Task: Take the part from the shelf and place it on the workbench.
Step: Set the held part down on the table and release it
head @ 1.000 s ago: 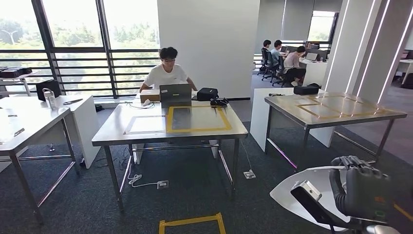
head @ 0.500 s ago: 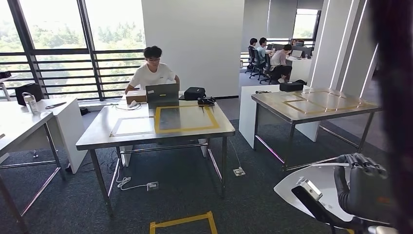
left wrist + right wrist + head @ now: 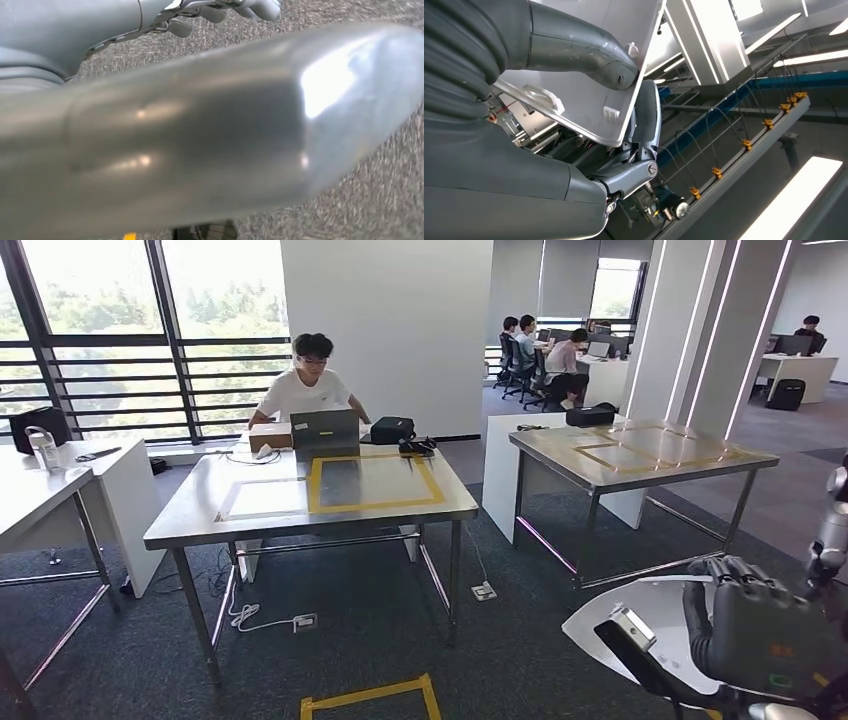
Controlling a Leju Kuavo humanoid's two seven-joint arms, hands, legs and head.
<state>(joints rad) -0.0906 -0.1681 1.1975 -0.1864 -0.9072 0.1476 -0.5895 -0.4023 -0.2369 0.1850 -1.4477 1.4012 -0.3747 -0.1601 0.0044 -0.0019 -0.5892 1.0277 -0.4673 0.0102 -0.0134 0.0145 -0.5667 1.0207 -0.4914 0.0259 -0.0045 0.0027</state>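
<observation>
My right hand [image 3: 760, 635] grips a flat white part [image 3: 640, 620] low at the right of the head view, with a dark bar [image 3: 640, 655] under the part's near edge. In the right wrist view the thumb [image 3: 584, 45] lies on one face of the white part [image 3: 589, 100] and the fingers [image 3: 644, 115] curl behind its edge. The workbench [image 3: 190, 515], a steel table with a yellow taped rectangle [image 3: 375, 483], stands ahead across the carpet. My left hand [image 3: 100, 20] hangs over the carpet with its fingers [image 3: 215, 12] apart and nothing in them.
A person [image 3: 305, 390] sits behind the workbench at a laptop [image 3: 325, 428], with a cardboard box [image 3: 268, 436] and a black bag [image 3: 392, 430] beside it. A second steel table [image 3: 640, 455] stands to the right, a white table [image 3: 50, 490] to the left. Yellow tape [image 3: 370, 700] marks the floor.
The whole picture has shifted left, so the camera has turned right. A dark shape that covered the right edge half a second ago is gone. My right hand keeps its hold on the part.
</observation>
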